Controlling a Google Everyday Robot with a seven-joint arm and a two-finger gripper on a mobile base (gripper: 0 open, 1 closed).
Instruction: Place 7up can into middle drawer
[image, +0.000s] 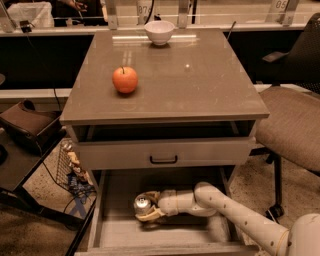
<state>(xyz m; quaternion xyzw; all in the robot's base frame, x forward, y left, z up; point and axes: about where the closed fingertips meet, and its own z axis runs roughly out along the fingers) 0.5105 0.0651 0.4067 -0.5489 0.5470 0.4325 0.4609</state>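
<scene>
The 7up can (142, 204), small with a shiny metal top, stands on the floor of the pulled-out middle drawer (120, 234), left of centre. My gripper (148, 206) reaches in from the right, low inside the drawer, with its pale fingers (151, 215) around the can. The white arm runs from the lower right corner into the drawer. The can's label is mostly hidden by the fingers.
A drawer front with a black handle (163, 160) sits just above the open drawer. An apple (125, 80) and a white bowl (159, 31) rest on the cabinet top (200, 85). An office chair (295, 125) stands right; a wire basket (70, 167) left.
</scene>
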